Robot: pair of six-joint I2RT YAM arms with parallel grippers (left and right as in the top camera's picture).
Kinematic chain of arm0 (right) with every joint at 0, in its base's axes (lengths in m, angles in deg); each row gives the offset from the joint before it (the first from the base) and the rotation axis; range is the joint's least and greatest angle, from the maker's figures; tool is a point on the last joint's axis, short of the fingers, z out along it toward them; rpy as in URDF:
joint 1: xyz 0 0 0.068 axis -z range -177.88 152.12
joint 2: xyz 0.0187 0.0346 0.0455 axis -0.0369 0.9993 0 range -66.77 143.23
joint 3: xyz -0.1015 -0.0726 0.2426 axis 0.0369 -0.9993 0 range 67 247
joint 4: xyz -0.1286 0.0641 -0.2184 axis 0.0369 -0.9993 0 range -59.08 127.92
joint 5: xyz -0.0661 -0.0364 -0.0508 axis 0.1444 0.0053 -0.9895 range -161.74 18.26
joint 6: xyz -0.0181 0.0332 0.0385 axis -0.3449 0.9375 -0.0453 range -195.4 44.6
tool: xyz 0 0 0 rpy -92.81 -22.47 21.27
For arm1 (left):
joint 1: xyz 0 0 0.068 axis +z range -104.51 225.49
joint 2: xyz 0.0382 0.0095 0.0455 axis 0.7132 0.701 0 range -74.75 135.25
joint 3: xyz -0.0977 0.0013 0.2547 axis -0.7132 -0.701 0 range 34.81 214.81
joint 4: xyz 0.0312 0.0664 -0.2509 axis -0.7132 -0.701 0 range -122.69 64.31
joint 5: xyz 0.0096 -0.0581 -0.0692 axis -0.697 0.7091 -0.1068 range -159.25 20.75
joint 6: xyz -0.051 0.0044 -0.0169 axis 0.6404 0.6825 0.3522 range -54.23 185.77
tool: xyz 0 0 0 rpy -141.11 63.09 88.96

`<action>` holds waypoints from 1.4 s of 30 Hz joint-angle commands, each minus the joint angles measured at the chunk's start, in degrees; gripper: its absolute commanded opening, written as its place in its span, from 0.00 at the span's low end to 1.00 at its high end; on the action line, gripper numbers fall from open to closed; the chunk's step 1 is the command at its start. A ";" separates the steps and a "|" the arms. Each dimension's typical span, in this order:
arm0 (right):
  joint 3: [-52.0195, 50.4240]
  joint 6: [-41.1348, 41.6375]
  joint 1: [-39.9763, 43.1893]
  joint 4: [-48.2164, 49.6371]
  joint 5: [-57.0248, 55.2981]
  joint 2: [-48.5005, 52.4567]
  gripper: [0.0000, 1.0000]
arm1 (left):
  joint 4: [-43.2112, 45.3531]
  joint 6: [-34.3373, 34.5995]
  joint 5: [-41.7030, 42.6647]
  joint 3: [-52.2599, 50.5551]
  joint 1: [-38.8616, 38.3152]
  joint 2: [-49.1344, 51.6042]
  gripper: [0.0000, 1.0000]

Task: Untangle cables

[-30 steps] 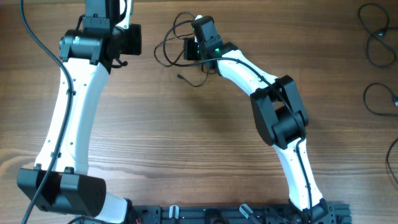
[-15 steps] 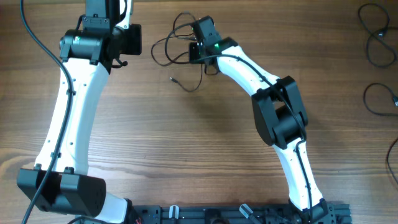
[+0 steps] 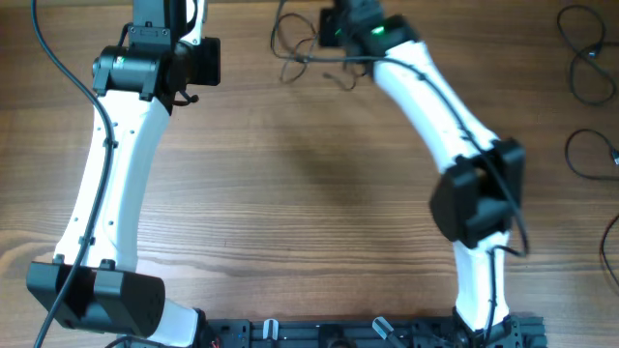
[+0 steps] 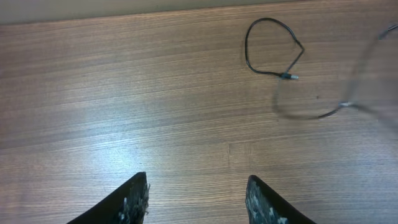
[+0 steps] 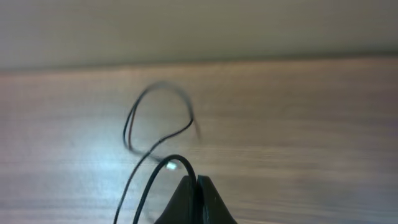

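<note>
Right wrist view: the right claw (image 5: 194, 182) is clamped on one strand of the cables (image 5: 177, 160), with a blurred loop beyond it. Left wrist view: the left claw (image 4: 198, 196) is apart and empty above the table (image 4: 93, 93), and a loose cable loop (image 4: 247, 46) lies well ahead. Overhead view: the cables bunch at the table's far edge, so a slow, steady pull seems best.

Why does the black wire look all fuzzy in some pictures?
Right wrist view: the table is soft, and the cable loop beyond the shut right gripper is smeared, probably motion blur. Left wrist view: one small cable loop is sharp, but a second cable beside it is a faint ghost. Overhead view: mostly crisp, but the right gripper and the cable it holds are smeared.
</note>
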 commanded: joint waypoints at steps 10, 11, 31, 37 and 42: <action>1.60 -6.03 3.02 -7.30 -1.55 -18.88 0.04 | 0.44 0.42 2.12 -0.04 -0.04 -1.01 0.53; 1.60 -6.19 3.02 -7.50 -1.53 -20.59 0.05 | 0.33 0.39 2.16 -0.04 -0.04 -1.01 0.53; 1.60 -11.15 3.02 -17.94 -7.08 -44.04 0.04 | -3.10 0.85 4.90 -0.04 -0.28 -1.01 0.53; 1.57 -7.76 3.02 -27.98 -7.04 -40.85 0.05 | -3.54 0.83 4.87 -0.04 -1.07 -1.01 0.53; 1.57 -5.16 3.02 -35.06 -6.40 -36.61 0.05 | -3.52 0.83 4.87 -0.04 -1.66 -1.01 0.53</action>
